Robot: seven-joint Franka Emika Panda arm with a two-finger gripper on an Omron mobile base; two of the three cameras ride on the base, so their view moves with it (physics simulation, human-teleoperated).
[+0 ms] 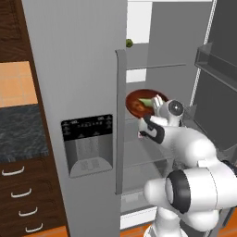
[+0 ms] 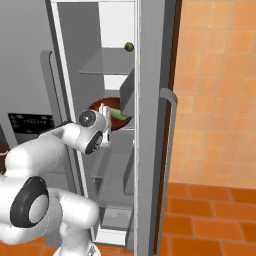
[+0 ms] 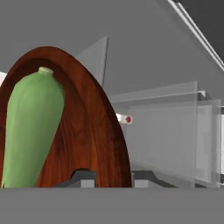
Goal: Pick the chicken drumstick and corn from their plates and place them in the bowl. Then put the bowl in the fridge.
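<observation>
My gripper (image 1: 156,104) is shut on the rim of the dark reddish-brown wooden bowl (image 1: 137,98) and holds it tilted inside the open fridge (image 1: 78,69), just above a middle shelf. The yellow-green corn (image 1: 147,102) lies in the bowl, and a brownish piece beside it looks like the chicken drumstick (image 1: 138,108). In the hand view the bowl (image 3: 89,131) stands on edge with the corn (image 3: 33,131) against its inside, and the gripper (image 3: 113,179) pinches the rim. From the right base view the bowl (image 2: 98,105), the corn (image 2: 118,114) and the gripper (image 2: 106,114) sit behind the wrist. The plates are out of view.
A small green round fruit (image 1: 129,43) sits on the fridge's upper shelf. The fridge's right door (image 1: 217,69) stands open with its bins close to my arm. The left door with the black dispenser panel (image 1: 87,127) is closed. Drawers (image 1: 18,194) and a dark counter (image 1: 21,132) lie to the left.
</observation>
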